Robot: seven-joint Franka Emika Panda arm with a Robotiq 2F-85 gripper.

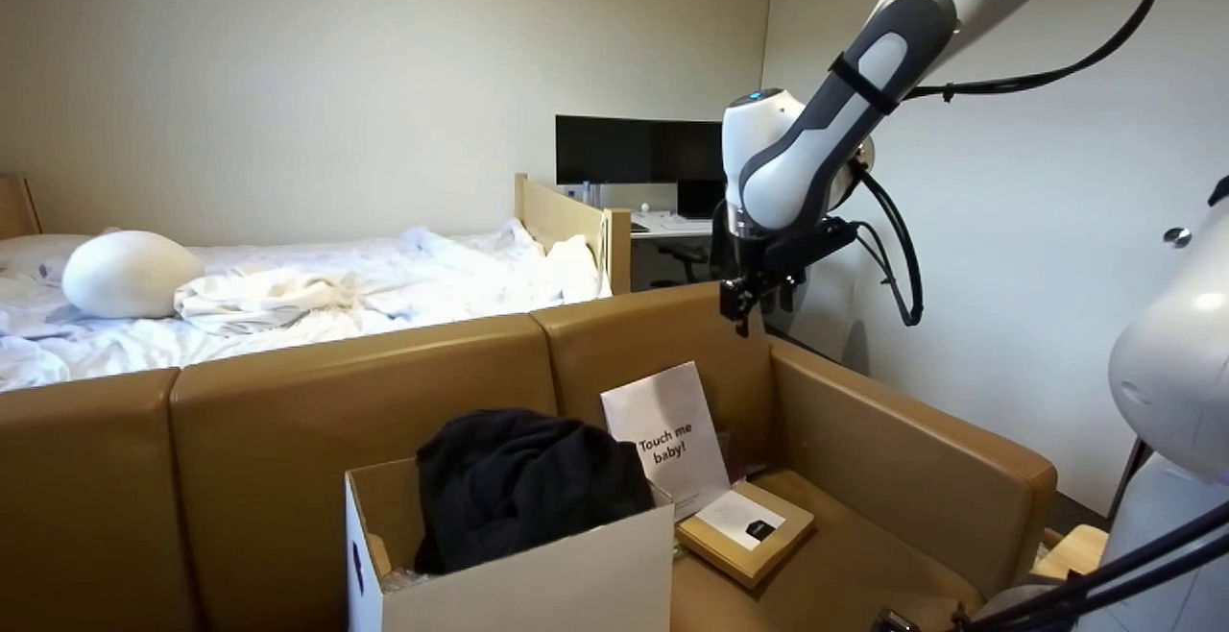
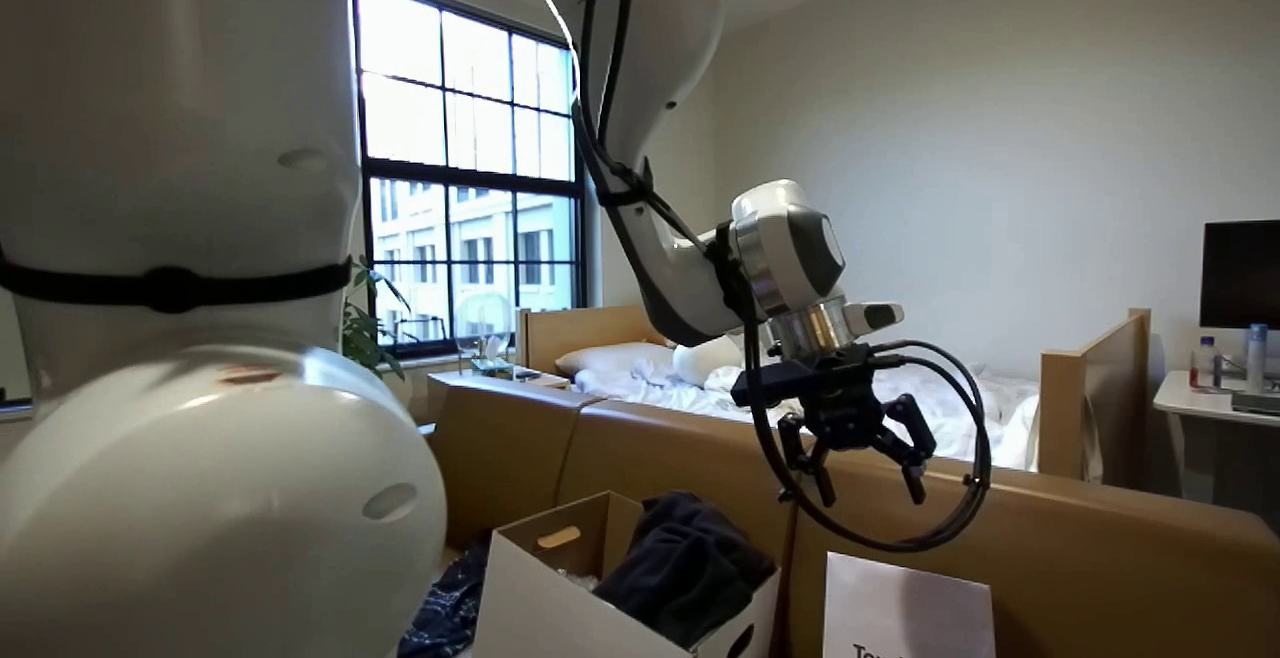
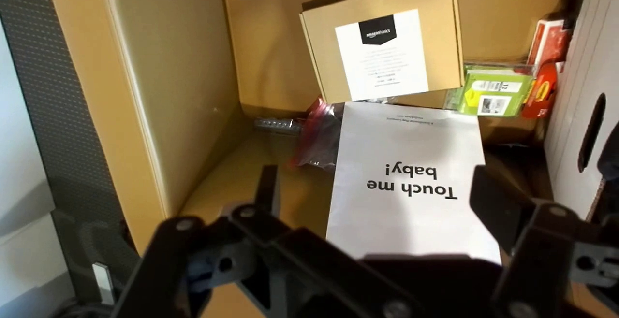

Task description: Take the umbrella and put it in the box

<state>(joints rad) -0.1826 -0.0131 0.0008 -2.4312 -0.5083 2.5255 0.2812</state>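
Open-topped box, one: rectangular, of cardboard, white outside and brown inside, with two oval hand-slots in opposite walls. It stands before the back panels of the sofa in both exterior views. Dark cloth, soft and deeply folded, forms one heap in the box and rises above its rim. The position of the umbrella cannot be told.

Sofa: smooth, tan, leather-like; in an exterior view it shows three back panels and one squared armrest. Gripper: black and jointed, suspended above the sofa, its two fingers spread wide, tips well apart.

White sheet, one: flat, rectangular, printed "Touch me baby!", standing tilted against a back panel. Just in front of its foot lies one shallow carton of plain brown cardboard, bearing one white label marked "amazonbasics". Nearby, in the wrist view: one clear plastic bag with a red edge, partly hidden by the sheet; one green packet in glossy clear wrap; two red packets near the box. Beyond the sofa: one bed with two wooden end boards, crumpled white bedding and one smooth, white, egg-shaped object.
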